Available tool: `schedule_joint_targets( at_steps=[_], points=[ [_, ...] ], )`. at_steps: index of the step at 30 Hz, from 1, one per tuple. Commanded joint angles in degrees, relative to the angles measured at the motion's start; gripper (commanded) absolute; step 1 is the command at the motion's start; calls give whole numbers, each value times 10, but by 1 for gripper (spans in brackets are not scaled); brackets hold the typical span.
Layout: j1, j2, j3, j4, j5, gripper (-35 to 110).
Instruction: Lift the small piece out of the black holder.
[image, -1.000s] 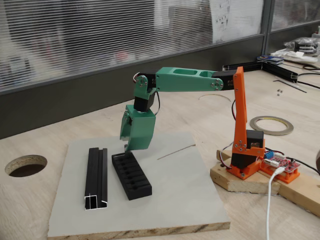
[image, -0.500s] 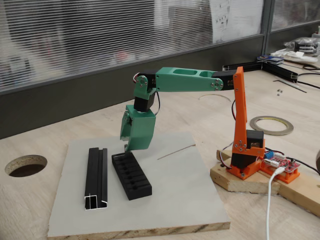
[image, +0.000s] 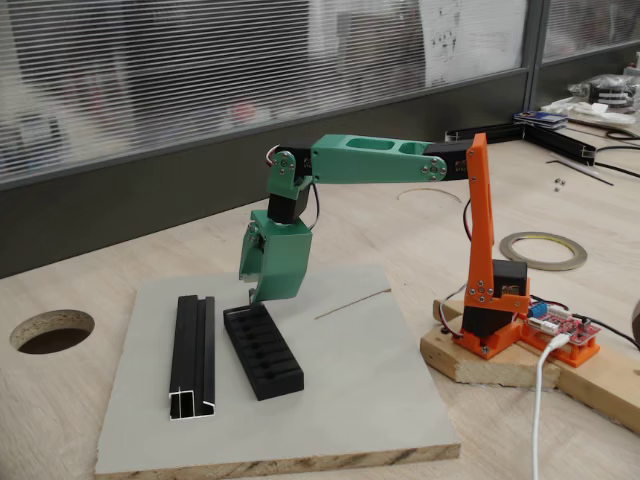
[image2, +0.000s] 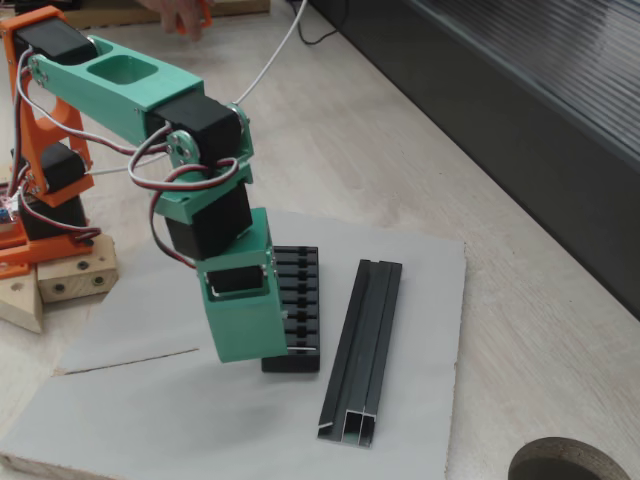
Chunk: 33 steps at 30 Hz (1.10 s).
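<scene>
The green gripper is pointing down over the far end of the black holder; whether its fingers are spread cannot be told.

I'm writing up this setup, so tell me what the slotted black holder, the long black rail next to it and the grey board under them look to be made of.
The black holder looks like matte plastic, possibly 3D-printed: dull, no glints. The black rail looks like black-coated metal, probably aluminium: its cut end shows silvery. The grey board looks like particleboard with a smooth grey face: its edge shows coarse wood chips.
</scene>
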Motion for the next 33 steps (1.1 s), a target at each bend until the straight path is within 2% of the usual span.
schedule_joint_targets(
  at_steps=[1,17,25,33],
  points=[
    [5,18,-3,5,-19,41],
    [11,17,-2,5,-18,40],
    [11,16,-2,0,-18,21],
    [10,-25,-3,3,-18,19]
  ],
)
